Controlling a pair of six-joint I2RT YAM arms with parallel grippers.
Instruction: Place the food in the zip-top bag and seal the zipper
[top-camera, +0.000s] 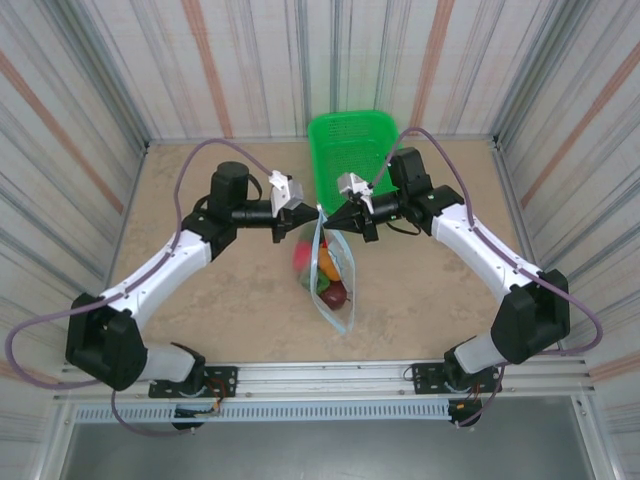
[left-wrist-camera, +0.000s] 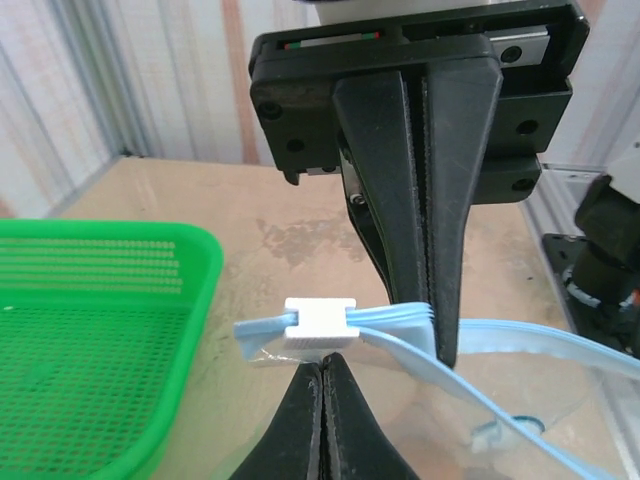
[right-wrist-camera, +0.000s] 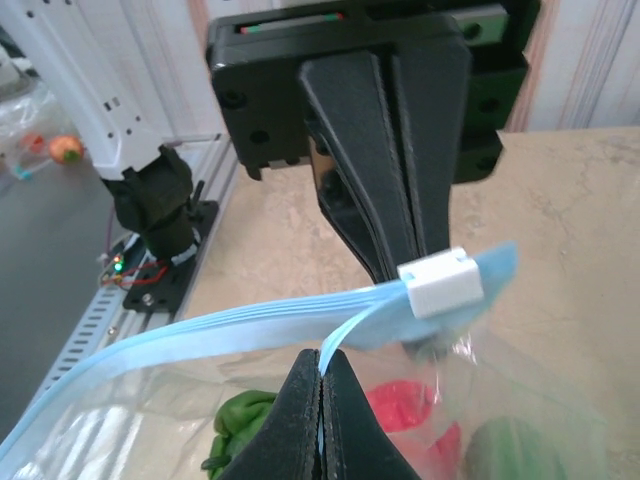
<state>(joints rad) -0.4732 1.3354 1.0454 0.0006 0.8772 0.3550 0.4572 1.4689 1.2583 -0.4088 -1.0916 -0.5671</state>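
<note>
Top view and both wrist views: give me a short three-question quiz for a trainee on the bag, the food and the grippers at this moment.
1. True or false: the food is inside the bag.
2. Pick one. The left gripper and right gripper are: A, both open; B, both shut on the zipper; C, both shut on a spoon.
3. Fill in: the slider on the zipper is ___ in colour.

Key: 1 true; 2 B; 3 white.
</note>
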